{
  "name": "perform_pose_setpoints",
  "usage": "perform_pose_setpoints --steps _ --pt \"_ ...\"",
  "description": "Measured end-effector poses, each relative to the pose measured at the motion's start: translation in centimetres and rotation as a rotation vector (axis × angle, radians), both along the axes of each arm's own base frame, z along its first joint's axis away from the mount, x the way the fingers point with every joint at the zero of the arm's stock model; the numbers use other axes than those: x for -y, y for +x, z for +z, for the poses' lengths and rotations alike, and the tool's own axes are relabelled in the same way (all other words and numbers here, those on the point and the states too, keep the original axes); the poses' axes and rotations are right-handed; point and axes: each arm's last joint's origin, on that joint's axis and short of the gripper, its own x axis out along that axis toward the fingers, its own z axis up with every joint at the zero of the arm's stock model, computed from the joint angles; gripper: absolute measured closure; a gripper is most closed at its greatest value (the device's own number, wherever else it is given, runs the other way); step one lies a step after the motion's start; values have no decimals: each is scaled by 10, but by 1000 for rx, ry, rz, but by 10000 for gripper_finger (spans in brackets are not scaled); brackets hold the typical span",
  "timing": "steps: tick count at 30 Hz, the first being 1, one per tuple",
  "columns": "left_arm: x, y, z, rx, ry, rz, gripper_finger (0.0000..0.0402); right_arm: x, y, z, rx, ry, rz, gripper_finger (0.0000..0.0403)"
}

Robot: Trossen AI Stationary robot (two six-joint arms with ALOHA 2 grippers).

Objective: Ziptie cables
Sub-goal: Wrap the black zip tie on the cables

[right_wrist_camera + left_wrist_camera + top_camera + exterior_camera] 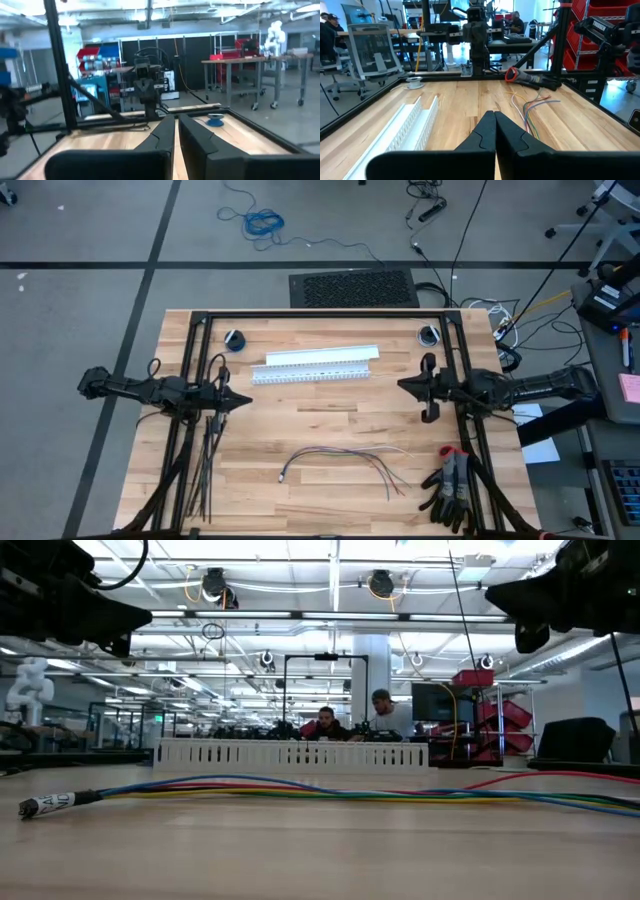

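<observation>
The white channel (315, 365) lay across the table's (330, 425) far middle, a slotted strip and a plain one side by side; a blue-capped disc (234, 339) sat near the far left corner and a ring (429, 335) near the far right; gloves (450, 485) lay heaped at the near right corner. The cables (345, 460) lay loose in the near middle, the dark connector tip at the left end and the wire ends splayed toward the gloves; nothing rested on them. The zipties (208, 465) lay along the left edge, running toward the near side, partly under the left arm and tangled in line with the frame bars, so single strips were hard to tell apart.

The left gripper (240, 402) hung above the left side, fingers (485, 135) pressed together, well apart from the cables; the right gripper (408, 386) hung above the right side, fingers (167, 132) nearly closed with only a thin slit between.

In the low view the channel hid the table's far part; two persons sat beyond it. The middle of the board between the grippers lay open; a black frame rail bounded the far and side edges.
</observation>
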Motion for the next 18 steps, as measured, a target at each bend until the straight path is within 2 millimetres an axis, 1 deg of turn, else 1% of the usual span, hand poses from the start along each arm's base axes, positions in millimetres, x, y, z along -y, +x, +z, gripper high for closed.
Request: perform_pose_setpoints --steps 2,4,7,11,14,18 --pt "0 0 0 2 -5 0 401 2 1 -4 -42 29 -11 385" --pt "0 0 3 24 -47 0 401 4 3 -14 -143 45 -29 385" --pt "0 0 7 54 -63 -1 401 9 5 -29 -279 94 -101 385" --pt "0 -2 19 170 -81 2 401 11 6 -40 -395 86 -122 385" --pt "-2 -4 30 280 -115 33 401 11 8 -40 -399 32 -121 385" --pt "-3 -8 41 394 -143 42 401 11 10 -30 -302 -12 -126 385"
